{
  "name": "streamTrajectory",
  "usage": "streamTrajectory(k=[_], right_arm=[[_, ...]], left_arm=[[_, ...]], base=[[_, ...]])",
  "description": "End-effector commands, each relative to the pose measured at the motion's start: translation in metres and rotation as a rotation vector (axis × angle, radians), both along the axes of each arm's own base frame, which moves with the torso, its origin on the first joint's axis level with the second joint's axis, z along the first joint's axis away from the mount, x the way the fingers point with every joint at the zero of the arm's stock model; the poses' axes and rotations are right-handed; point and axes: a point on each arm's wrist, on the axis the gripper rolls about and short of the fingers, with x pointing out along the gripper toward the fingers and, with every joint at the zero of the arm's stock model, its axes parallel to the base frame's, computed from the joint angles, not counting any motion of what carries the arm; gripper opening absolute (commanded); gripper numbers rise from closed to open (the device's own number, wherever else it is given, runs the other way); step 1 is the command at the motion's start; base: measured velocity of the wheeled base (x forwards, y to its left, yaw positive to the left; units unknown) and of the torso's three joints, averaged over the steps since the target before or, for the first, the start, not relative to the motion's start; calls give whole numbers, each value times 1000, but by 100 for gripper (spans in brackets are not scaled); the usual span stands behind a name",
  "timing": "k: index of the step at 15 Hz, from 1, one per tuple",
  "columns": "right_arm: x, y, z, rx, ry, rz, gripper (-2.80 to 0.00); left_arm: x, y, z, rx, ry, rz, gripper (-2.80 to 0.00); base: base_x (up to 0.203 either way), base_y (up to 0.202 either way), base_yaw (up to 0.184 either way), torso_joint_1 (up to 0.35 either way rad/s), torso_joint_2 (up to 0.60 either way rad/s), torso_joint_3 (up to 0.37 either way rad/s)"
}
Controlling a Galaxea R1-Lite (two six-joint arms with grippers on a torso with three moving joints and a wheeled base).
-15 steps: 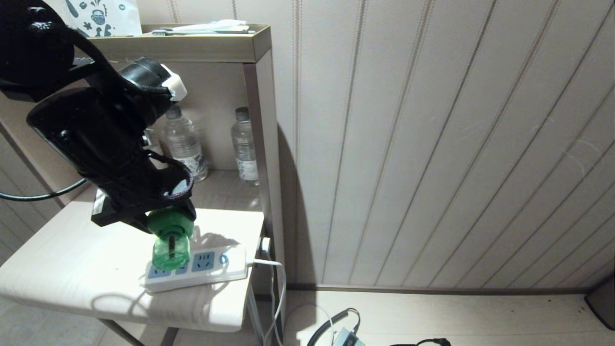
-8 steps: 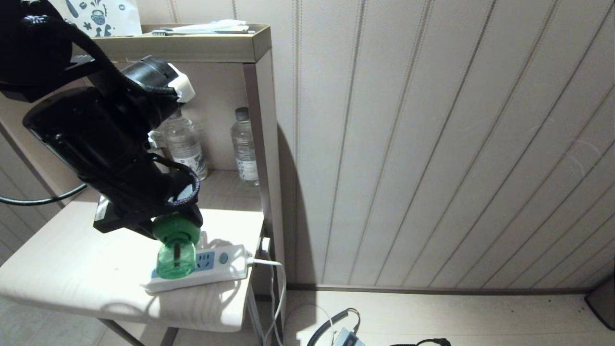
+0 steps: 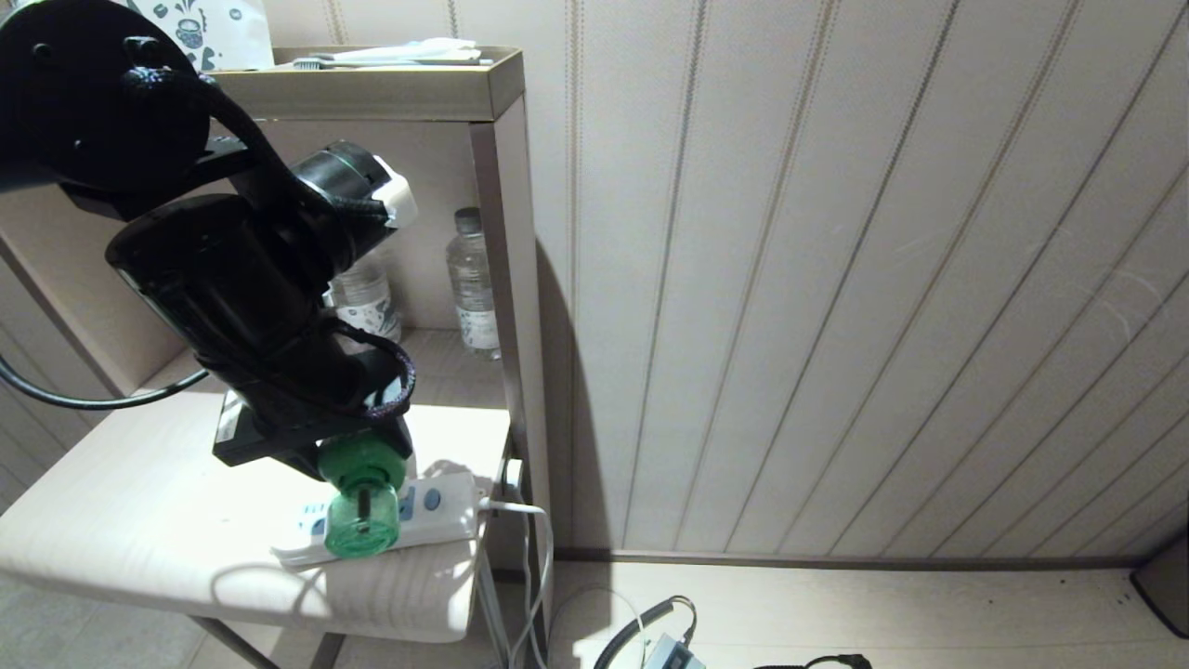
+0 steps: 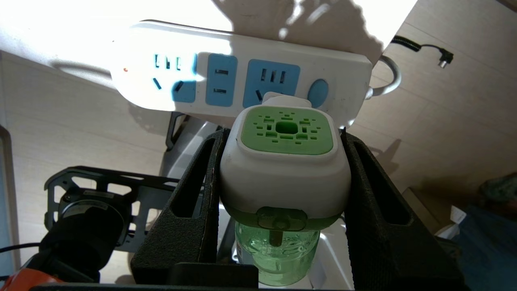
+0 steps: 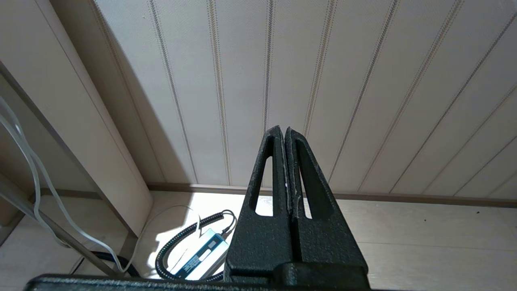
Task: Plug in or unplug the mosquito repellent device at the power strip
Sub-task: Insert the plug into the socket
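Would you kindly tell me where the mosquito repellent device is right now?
In the head view it sits lower left, clamped in the left gripper: the mosquito repellent device hangs over the power strip near its cord end, on the pale table.

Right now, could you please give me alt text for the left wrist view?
The left gripper clamps the mosquito repellent device between its black fingers, just short of the power strip and its pale blue sockets on a light wooden surface.
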Motion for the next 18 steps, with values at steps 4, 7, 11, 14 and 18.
streamTrajectory(k=[4, 7, 11, 14, 18], right_arm=[[0, 0, 0, 0, 1, 0, -280], [0, 0, 0, 0, 1, 0, -280], [0, 0, 0, 0, 1, 0, -280], [0, 0, 0, 0, 1, 0, -280], [0, 0, 0, 0, 1, 0, -280]], left_arm=[[3, -1, -5, 20, 19, 9, -280], [4, 0, -6, 23, 19, 13, -280], [7, 0, -8, 30, 22, 17, -280], [10, -1, -11, 58, 16, 28, -280], [11, 1, -11, 74, 9, 35, -280]], base=[[0, 0, 0, 0, 0, 0], [0, 0, 0, 0, 0, 0], [0, 0, 0, 0, 0, 0], [0, 0, 0, 0, 0, 0], [0, 0, 0, 0, 0, 0]])
